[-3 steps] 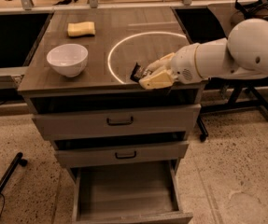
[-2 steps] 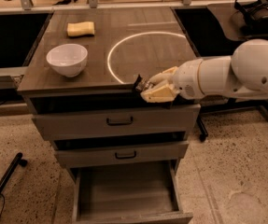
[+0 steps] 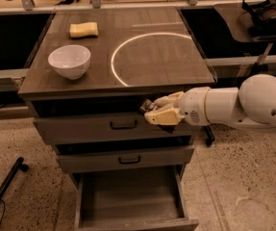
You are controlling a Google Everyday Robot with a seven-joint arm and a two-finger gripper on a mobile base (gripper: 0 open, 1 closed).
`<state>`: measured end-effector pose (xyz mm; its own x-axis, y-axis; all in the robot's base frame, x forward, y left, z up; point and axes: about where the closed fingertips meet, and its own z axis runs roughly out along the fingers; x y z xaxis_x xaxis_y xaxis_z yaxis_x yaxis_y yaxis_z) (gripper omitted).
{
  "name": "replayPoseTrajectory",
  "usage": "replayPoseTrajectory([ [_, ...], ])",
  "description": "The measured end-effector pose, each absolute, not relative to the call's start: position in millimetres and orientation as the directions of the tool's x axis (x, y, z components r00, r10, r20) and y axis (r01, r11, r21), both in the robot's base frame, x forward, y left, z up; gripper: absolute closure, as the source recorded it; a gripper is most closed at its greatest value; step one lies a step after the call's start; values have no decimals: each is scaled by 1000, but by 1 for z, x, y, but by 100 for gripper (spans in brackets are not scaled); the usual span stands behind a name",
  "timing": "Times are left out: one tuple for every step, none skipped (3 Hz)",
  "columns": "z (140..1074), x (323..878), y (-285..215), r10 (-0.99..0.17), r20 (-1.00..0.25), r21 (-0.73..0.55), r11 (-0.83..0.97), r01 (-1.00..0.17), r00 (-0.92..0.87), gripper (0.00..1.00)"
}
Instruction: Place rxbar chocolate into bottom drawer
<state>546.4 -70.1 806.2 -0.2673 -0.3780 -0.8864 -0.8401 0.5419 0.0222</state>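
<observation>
Cream-coloured hand point(image 3: 153, 111) pinches the dark rxbar chocolate point(image 3: 147, 105) just below the front edge of the desk point(image 3: 166, 66), before the top drawer point(image 3: 89, 127). Beneath, the bottom drawer point(image 3: 128, 198) stands open. A white bowl point(image 3: 69, 60) and a yellow sponge point(image 3: 83, 29) sit on the desk.

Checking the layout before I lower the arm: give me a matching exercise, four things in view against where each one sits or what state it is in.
Things:
1. rxbar chocolate
2. white bowl
3. yellow sponge
4. bottom drawer

Places or states:
A. pulled open, lowest of the three
B. back left of the cabinet top
C. held in the gripper, in front of the top drawer
D. front left of the cabinet top

Pairs: 1-C, 2-D, 3-B, 4-A.
</observation>
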Motion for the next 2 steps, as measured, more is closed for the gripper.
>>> replayPoseTrajectory([
  [777, 534, -68, -417, -863, 41, 502, -864, -283, 100],
  [733, 510, -75, -465, -832, 58, 471, -880, -303, 100],
])
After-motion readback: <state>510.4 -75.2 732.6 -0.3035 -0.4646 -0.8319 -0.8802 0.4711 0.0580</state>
